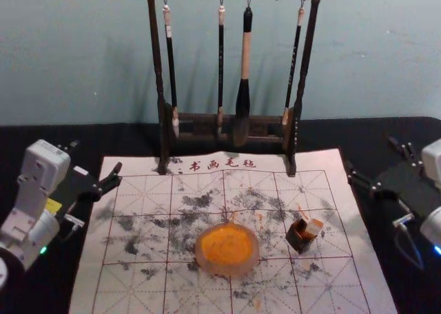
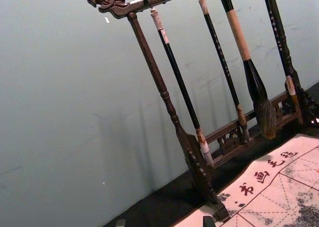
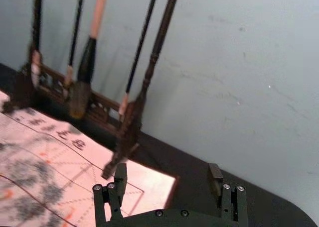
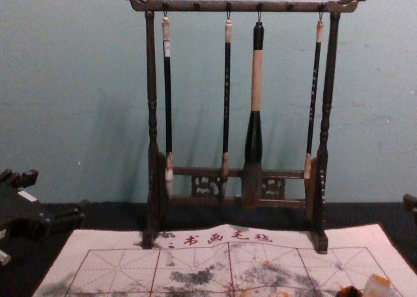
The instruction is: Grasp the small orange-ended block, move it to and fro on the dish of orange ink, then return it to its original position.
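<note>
My left gripper (image 1: 96,157) hangs open and empty past the mat's left edge; in the left wrist view its fingertips (image 2: 164,222) stand apart. My right gripper (image 1: 371,153), open and empty, is beyond the right edge; the right wrist view shows the gripper (image 3: 168,172) with a wide gap. A pale block with an orange end (image 1: 314,227) touches a dark, orange-stained block (image 1: 298,237) right of the dish. Near the mat's middle lies the round dish of orange ink (image 1: 226,248). At the chest view's lower right are the pale block (image 4: 376,288) and dark block (image 4: 350,292).
Behind the mat (image 1: 141,286), a dark wooden rack (image 1: 160,80) holds several hanging brushes, including a thick one (image 1: 242,104). Black ink smudges and orange spots mark the gridded mat, which lies on a black table (image 1: 103,138) before a pale wall.
</note>
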Controlling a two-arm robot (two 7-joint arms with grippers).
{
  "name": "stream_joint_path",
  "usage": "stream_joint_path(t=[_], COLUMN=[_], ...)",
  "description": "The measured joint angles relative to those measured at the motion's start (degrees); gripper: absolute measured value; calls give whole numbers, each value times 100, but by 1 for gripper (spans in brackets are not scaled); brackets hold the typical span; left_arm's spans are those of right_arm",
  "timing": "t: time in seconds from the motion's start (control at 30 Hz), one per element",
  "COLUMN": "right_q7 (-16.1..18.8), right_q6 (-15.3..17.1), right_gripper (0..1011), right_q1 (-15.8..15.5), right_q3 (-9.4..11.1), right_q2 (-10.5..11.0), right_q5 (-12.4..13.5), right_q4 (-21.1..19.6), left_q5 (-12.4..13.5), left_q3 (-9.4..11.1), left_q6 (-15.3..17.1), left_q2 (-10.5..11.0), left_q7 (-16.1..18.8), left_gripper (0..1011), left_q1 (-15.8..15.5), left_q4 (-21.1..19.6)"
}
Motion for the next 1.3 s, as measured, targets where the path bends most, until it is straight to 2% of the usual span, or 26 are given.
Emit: stream_joint_path(t=[0.03,0.1,0.23,0.3,0.33,0.53,0.77,1.03,1.3], right_q7=[0,282,604,913,913,1588,2176,2693,2816], right_q6=[0,-204,-391,-536,-536,-678,-640,-434,-218], right_gripper=[1000,1000,1000,1000,1000,1000,1000,1000,1000], right_q1=[0,-161,-316,-455,-455,-715,-782,-713,-612], right_q3=[0,108,200,256,256,273,184,69,18], right_q2=[0,87,168,245,245,416,524,495,364], right_q5=[0,205,429,616,616,905,1017,1074,964], right_q4=[0,-139,-263,-371,-371,-557,-562,-394,-192], left_q5=[0,0,0,0,0,0,0,0,0], left_q3=[0,0,0,0,0,0,0,0,0], left_q6=[0,0,0,0,0,0,0,0,0], left_q2=[0,0,0,0,0,0,0,0,0], left_q7=[0,0,0,0,0,0,0,0,0], left_gripper=[1001,1001,1001,1001,1001,1001,1001,1001,1001], left_q1=[0,0,0,0,0,0,0,0,0], left_q4=[0,0,0,0,0,0,0,0,0])
